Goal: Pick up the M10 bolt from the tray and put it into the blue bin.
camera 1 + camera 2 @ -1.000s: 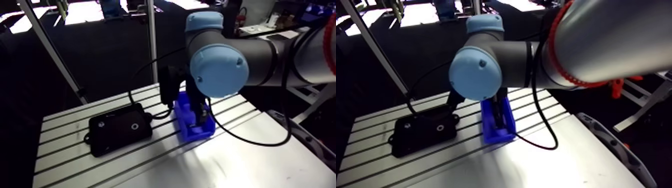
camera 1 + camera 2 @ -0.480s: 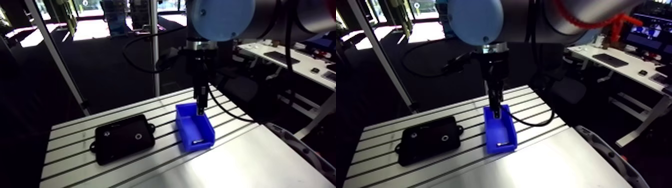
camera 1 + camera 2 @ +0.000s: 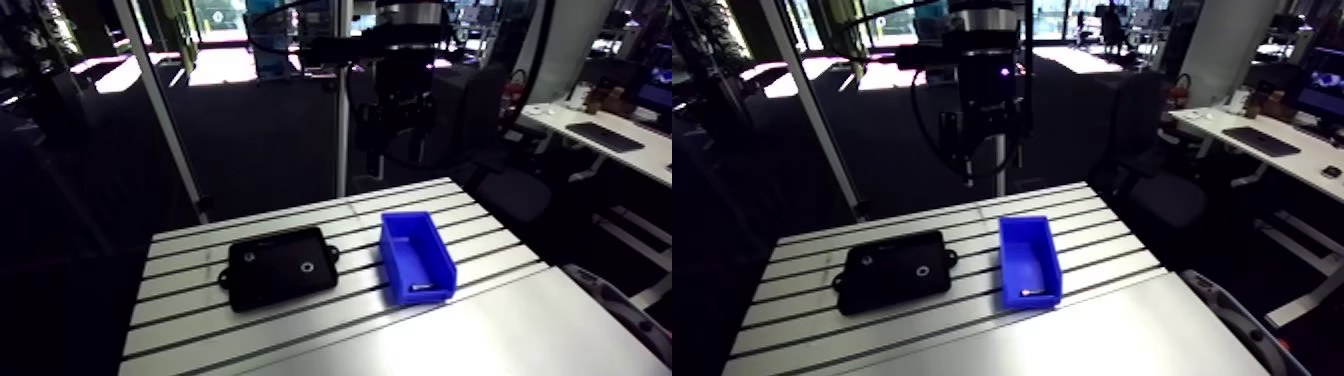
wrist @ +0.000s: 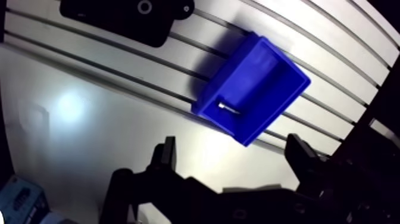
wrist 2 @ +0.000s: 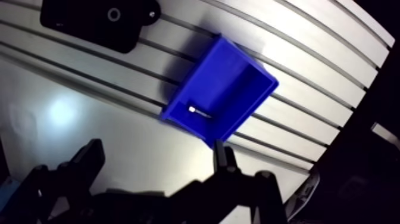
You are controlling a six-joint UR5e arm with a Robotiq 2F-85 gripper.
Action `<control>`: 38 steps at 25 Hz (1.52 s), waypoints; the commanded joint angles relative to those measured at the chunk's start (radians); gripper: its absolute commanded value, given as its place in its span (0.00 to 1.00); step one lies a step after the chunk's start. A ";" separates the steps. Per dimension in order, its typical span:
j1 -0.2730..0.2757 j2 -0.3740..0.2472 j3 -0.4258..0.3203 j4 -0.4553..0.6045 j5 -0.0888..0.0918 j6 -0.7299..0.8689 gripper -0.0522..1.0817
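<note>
Bolt (image 4: 228,108) is lying inside the blue bin (image 4: 215,88), on its floor, close to one end wall. Bin is sitting upright on the slotted bench (image 4: 107,119). Black tray (image 4: 119,15) is lying flat beside the bin, near it but not touching. Gripper (image 4: 232,146) is hanging high over the bench, above the bin's bolt end. Fingers (image 4: 168,156) are standing wide apart, gripping nothing. Arm view is showing the gripper well clear of the bin.
</note>
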 commanded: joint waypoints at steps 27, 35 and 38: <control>0.126 -0.097 -0.147 0.133 0.080 0.546 0.06; 0.129 -0.107 -0.141 0.131 0.084 0.548 0.06; 0.132 -0.108 -0.142 0.131 0.084 0.548 0.06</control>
